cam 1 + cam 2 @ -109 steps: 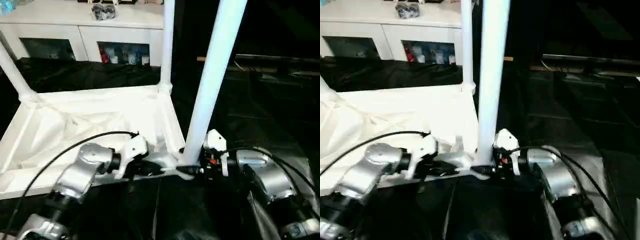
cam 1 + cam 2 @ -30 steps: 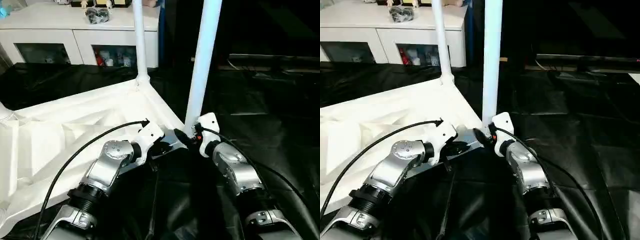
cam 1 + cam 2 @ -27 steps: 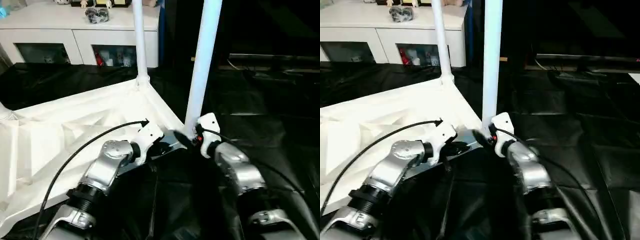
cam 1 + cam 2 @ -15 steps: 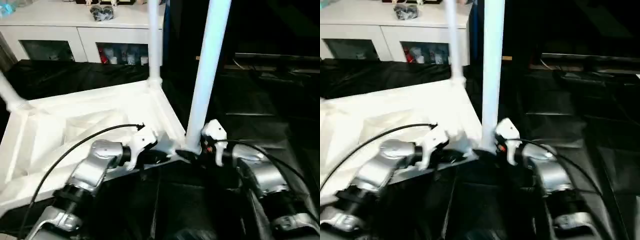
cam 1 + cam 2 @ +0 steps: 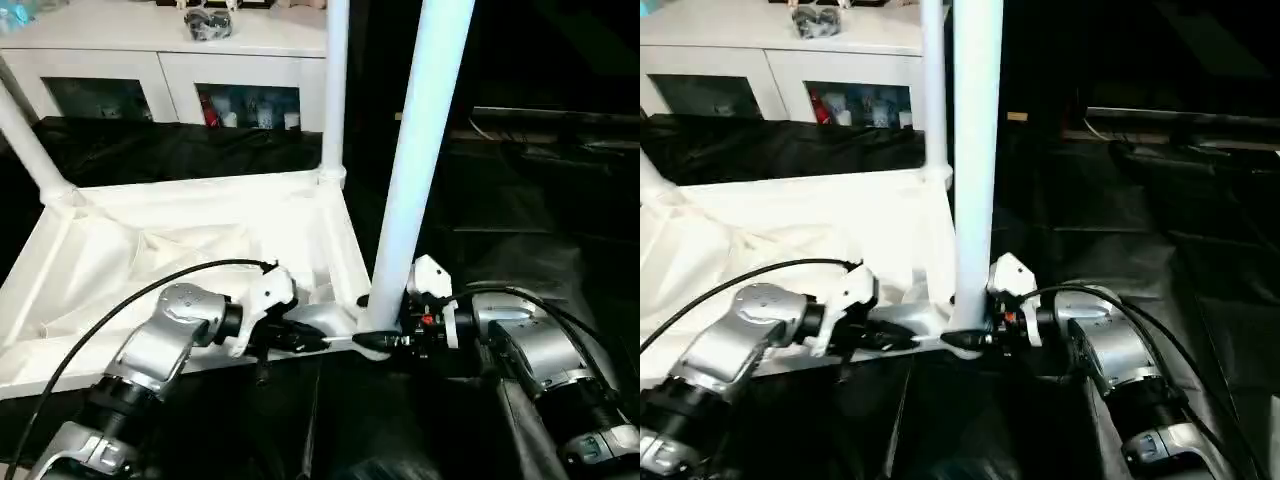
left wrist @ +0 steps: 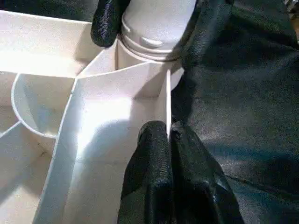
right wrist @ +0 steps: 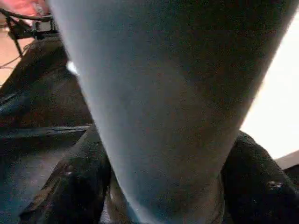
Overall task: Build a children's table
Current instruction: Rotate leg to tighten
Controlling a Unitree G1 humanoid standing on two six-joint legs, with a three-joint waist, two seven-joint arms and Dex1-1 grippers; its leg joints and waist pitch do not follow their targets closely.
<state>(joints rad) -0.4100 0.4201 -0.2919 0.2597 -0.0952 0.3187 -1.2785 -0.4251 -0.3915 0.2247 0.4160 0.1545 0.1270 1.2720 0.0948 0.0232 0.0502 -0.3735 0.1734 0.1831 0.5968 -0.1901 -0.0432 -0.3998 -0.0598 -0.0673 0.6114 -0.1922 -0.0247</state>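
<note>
Left eye view, left to right: upturned children's table (image 5: 180,250) on black cover (image 5: 520,220); left gripper (image 6: 169,135) pinched shut on rim (image 6: 167,100). Right gripper (image 5: 385,342) clasping near leg (image 5: 415,160) at its base, fingers (image 7: 74,186) either side.

You're looking at a children's table (image 5: 190,250) of smooth, slightly glossy white plastic, lying on crinkled, faintly shiny black sheeting (image 5: 520,230). Your forearms (image 5: 175,335) are brushed silver metal; the fingers (image 6: 159,182) have matt, pebbled black rubber.

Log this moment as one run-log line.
left gripper: shut on tabletop rim | right gripper: around near leg base | legs upright: three
</note>
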